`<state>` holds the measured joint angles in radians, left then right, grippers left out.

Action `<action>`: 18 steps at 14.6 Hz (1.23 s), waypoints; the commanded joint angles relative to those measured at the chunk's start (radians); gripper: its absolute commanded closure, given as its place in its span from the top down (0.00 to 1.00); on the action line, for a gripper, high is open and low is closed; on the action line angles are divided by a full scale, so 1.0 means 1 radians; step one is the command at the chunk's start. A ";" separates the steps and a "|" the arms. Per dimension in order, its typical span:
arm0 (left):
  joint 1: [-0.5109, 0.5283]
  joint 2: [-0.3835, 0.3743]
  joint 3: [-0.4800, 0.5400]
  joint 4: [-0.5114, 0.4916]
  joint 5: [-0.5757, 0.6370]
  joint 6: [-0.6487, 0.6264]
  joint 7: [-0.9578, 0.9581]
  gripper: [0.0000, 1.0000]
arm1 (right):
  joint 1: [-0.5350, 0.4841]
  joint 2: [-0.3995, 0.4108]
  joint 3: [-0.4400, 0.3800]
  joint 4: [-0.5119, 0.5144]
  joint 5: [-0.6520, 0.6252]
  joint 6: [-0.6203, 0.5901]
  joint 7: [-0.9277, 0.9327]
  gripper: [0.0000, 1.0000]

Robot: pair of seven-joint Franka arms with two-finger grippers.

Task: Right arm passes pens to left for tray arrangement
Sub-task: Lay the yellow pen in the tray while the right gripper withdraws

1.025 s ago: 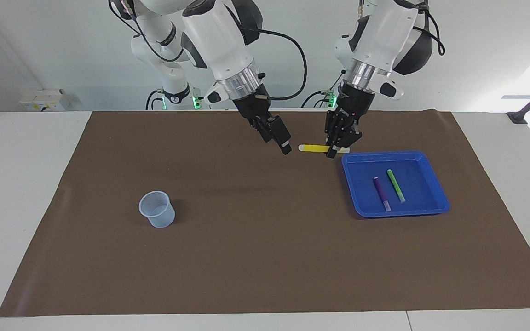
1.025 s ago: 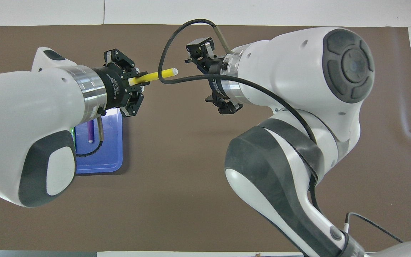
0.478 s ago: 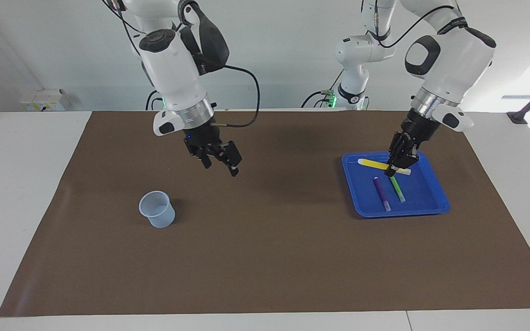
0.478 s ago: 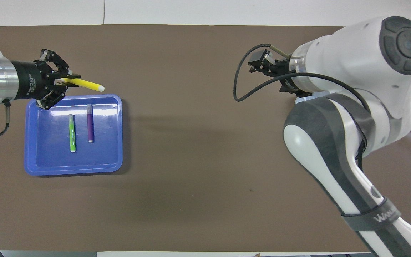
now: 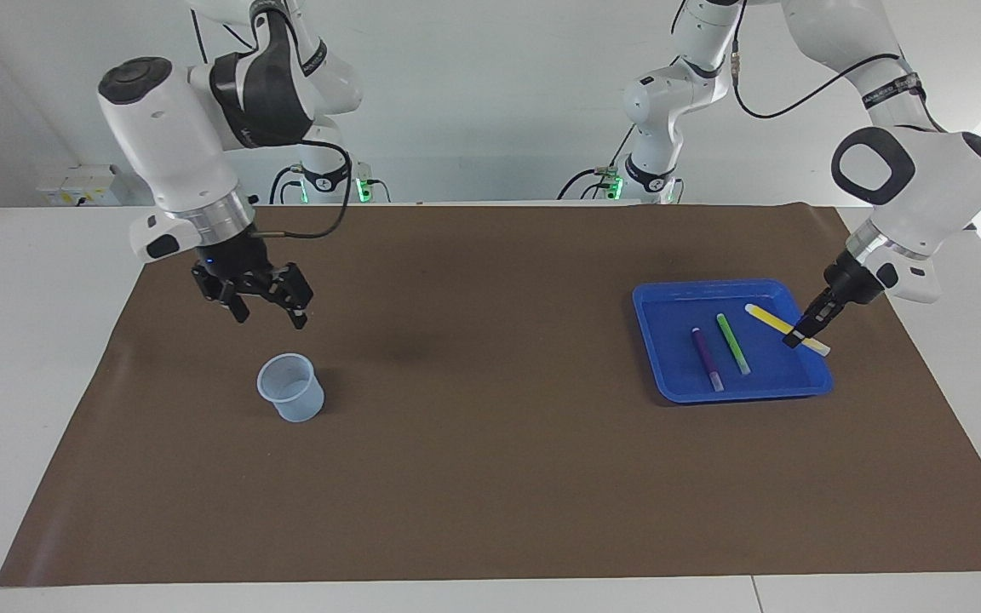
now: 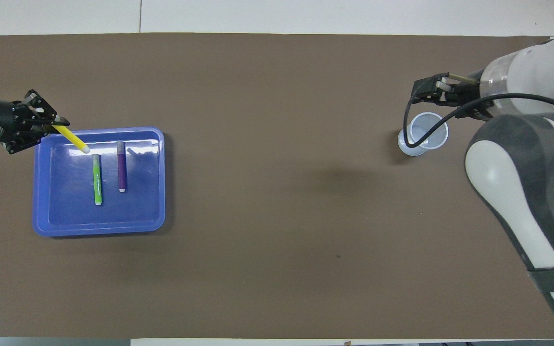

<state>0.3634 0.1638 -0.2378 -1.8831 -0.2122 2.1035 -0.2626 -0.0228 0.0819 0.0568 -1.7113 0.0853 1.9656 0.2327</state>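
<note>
So the handoff is done. A second ago the two arms were nose to nose over the middle of the table; now they've split. The left gripper (image 5: 807,329) has carried the yellow pen (image 5: 769,319) across and holds it slanted over the corner of the blue tray (image 5: 652,358) at the left arm's end, fingers pinching the pen near its whitish end. The free tip points out over the tray, beside the green pen (image 5: 733,344), and it's still well above the floor.

The green pen and purple pen (image 5: 707,358) lie side by side in the tray, roughly parallel, so this is the third and last one going in. I'd say all that's left is to lower it, line it up with the other two and let go.

The right gripper (image 5: 267,300) has swung back toward the right arm's end and hangs with fingers spread, empty, above the mat next to the clear plastic cup (image 5: 290,388), which looks empty.
</note>
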 commanded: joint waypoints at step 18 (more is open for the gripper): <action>0.002 0.149 -0.011 -0.102 0.372 0.010 0.296 0.01 | 0.032 -0.111 -0.098 0.095 -0.087 -0.364 -0.136 1.00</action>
<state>0.3615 0.3342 -0.2532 -1.9392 0.1386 2.0625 0.0228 0.0116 -0.0284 -0.0432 -1.6233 -0.0019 1.6150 0.1057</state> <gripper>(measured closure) 0.828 0.000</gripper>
